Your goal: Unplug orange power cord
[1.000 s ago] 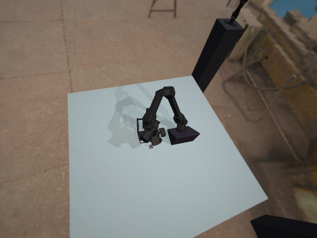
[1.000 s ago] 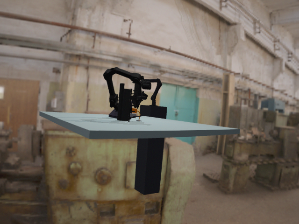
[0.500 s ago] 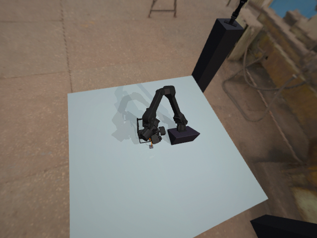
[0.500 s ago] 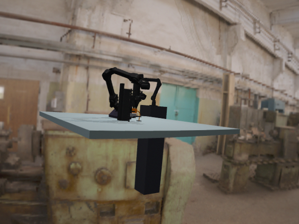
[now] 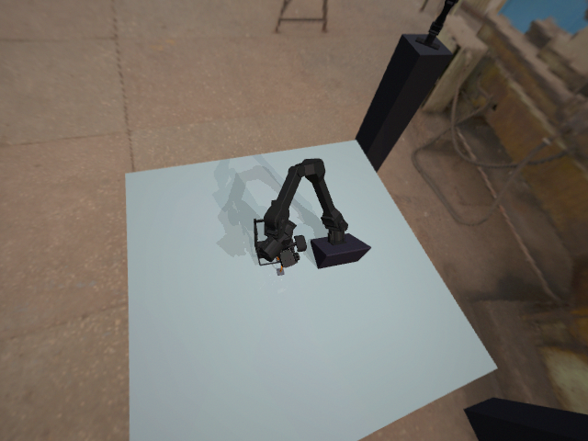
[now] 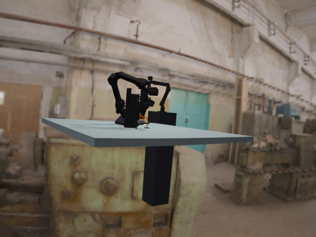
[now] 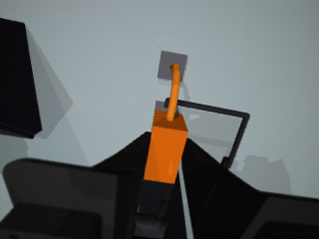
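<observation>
The orange plug (image 7: 166,154) (image 6: 141,117) sits upright on the narrow grey power strip (image 7: 159,106) (image 6: 140,121), which is mostly hidden beneath it in the wrist view. The orange cord (image 7: 173,92) (image 6: 147,121) curves from the plug down to a small square grey anchor (image 7: 163,71) (image 5: 280,272) on the table. My gripper (image 7: 166,139) points down, with a black finger close against each side of the plug; it looks shut on the plug. The lower finger surfaces and the contact are partly hidden. In the top view the arm covers most of the plug and strip.
A thin black wire frame (image 7: 214,108) (image 5: 255,232) stands beside the strip. A tall dark upright block (image 6: 129,108) stands near the gripper. The arm's dark base (image 5: 339,251) (image 7: 17,80) is close by. The pale table (image 5: 213,356) (image 6: 178,134) carries all of this.
</observation>
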`<state>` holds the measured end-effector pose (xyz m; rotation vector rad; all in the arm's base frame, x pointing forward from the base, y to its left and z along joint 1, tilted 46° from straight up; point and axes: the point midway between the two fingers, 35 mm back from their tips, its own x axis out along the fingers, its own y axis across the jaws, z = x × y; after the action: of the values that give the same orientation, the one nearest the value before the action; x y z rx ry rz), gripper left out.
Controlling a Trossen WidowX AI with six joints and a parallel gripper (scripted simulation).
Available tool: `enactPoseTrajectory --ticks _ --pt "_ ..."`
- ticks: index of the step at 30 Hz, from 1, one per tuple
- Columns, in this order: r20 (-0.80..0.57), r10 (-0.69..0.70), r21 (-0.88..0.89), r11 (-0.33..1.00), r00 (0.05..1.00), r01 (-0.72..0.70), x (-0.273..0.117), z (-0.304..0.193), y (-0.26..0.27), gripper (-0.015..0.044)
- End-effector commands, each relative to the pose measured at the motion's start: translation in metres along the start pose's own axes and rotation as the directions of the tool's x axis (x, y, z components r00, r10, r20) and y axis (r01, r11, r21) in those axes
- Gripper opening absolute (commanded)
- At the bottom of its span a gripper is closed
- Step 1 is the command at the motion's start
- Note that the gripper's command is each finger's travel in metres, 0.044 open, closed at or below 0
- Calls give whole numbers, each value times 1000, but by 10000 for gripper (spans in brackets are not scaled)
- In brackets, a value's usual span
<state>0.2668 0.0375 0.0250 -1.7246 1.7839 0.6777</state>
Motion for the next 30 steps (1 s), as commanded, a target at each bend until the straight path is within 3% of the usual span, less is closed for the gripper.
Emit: enactPoseTrajectory --ticks 1,6,30 --pt "0 1 0 1000 1000 -1 0 0 0 28" --pt "0 1 0 1000 1000 -1 0 0 0 0" --pt "4 -2 -2 1000 1000 2 -2 36 -2 0"
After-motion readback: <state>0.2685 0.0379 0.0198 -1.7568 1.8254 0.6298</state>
